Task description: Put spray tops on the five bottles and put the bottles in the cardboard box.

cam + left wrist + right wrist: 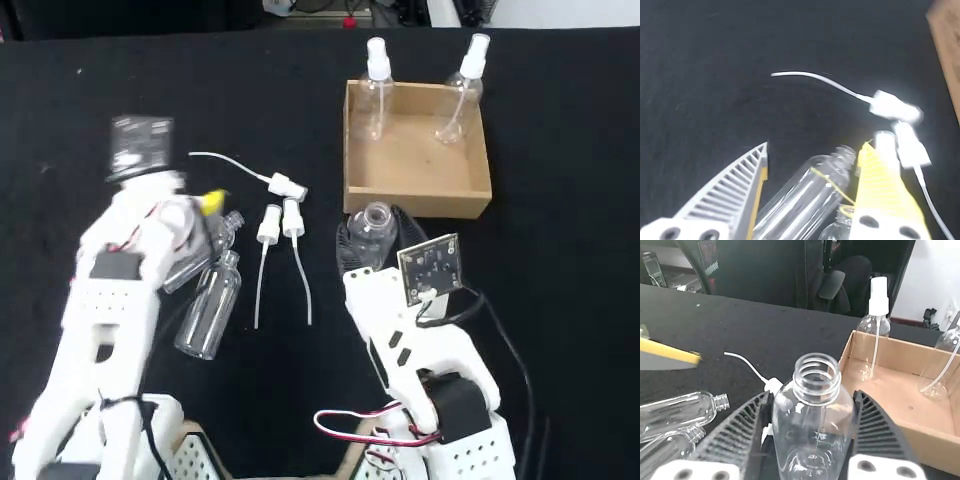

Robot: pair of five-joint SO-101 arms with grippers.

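here, right hand (811, 396) gripping upright bottle (812, 425), left hand (815, 146) spread above lying bottles (802, 195)

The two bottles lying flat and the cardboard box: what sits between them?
In the high view, three loose spray tops lie on the black table between them; nearer the box, the right gripper holds an uncapped bottle upright.

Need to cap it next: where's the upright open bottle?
High view: the bottle sits in the right jaws, just before the box, right of the loose tops.
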